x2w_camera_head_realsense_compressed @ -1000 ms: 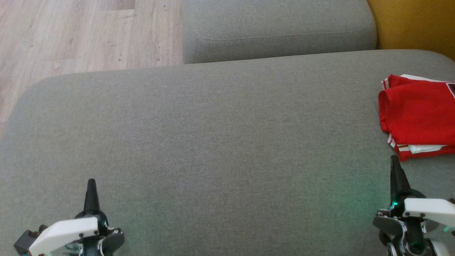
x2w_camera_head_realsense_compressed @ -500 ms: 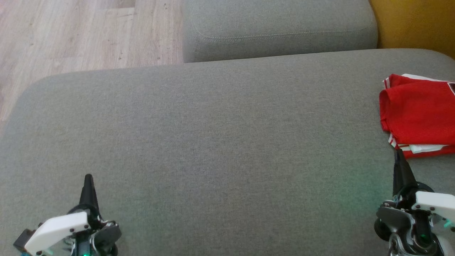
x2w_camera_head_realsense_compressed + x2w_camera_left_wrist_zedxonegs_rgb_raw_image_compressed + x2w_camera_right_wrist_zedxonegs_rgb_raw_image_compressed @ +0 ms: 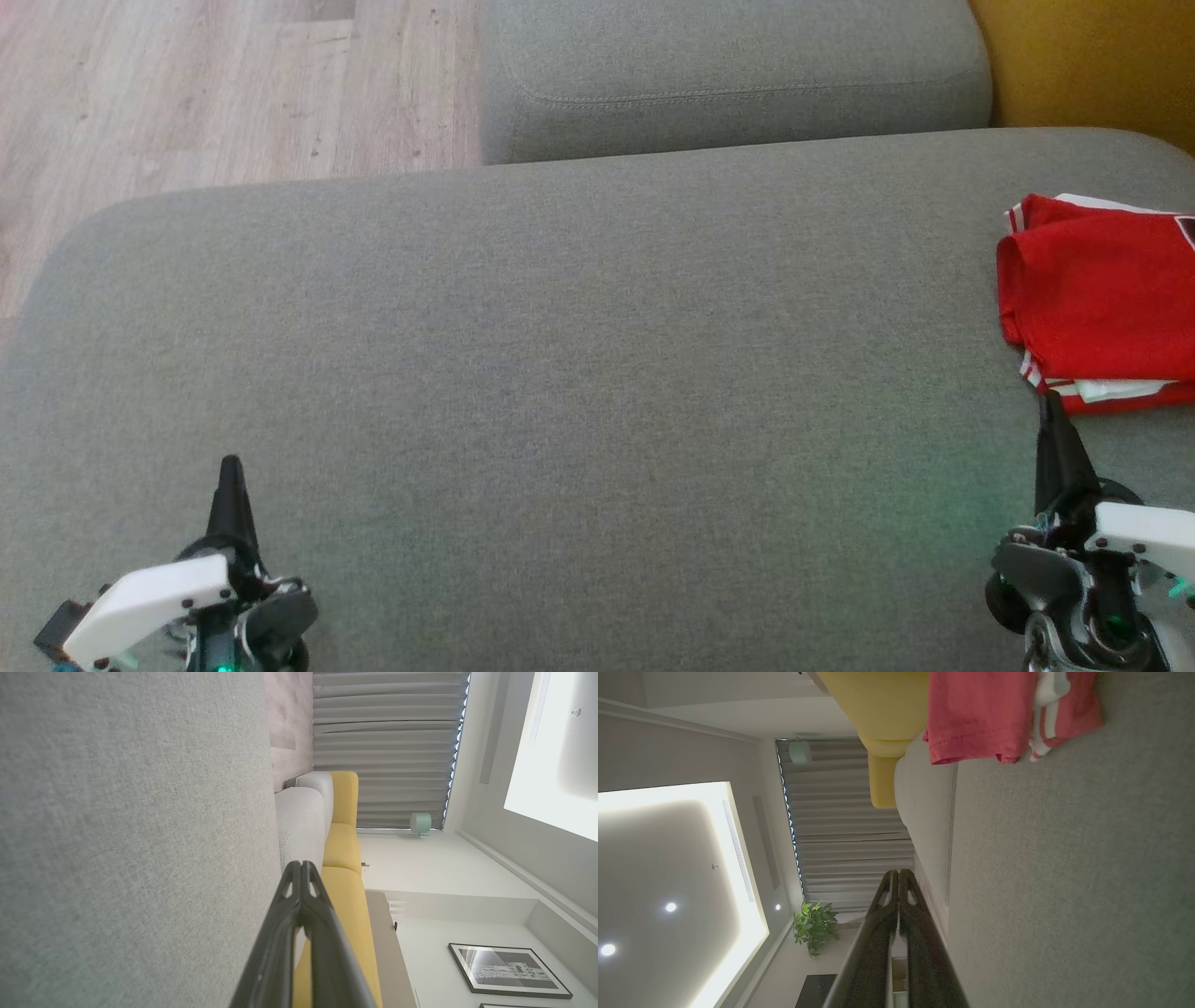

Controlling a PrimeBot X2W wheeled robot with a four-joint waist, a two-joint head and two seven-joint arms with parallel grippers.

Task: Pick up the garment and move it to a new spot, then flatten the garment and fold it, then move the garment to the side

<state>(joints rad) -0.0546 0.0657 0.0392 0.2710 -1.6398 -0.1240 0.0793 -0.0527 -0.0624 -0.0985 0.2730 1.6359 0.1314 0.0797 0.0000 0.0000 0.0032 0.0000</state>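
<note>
Since a second ago, the right gripper [image 3: 1051, 403] has gone forward: its dark tip was short of the garment then, and now, in the head view, it reaches the near edge of the folded red garment with white stripes [image 3: 1102, 299]. Whether the tip touches the cloth, I cannot tell. The left gripper [image 3: 230, 464] has shifted only a little, toward the left and upward in that view. The garment itself lies where it lay.

Both pairs of jaws are together and hold nothing. In the left wrist view the left gripper [image 3: 301, 865] shows its two fingers pressed against each other at the tip, and it is the same for the right gripper [image 3: 899, 873] in the right wrist view.

The garment rests at the far right side of the wide grey fabric sofa seat [image 3: 579, 355], partly cut by the edge of the head view. In the right wrist view the garment [image 3: 980, 714] lies ahead of the fingers, with a white striped part folded under the red layer.

Behind the seat stands a grey back cushion [image 3: 728, 75], with light wooden floor [image 3: 187, 84] on its left and yellow upholstery [image 3: 1092, 56] on its right. The left gripper is low over the seat, well apart from the garment.
</note>
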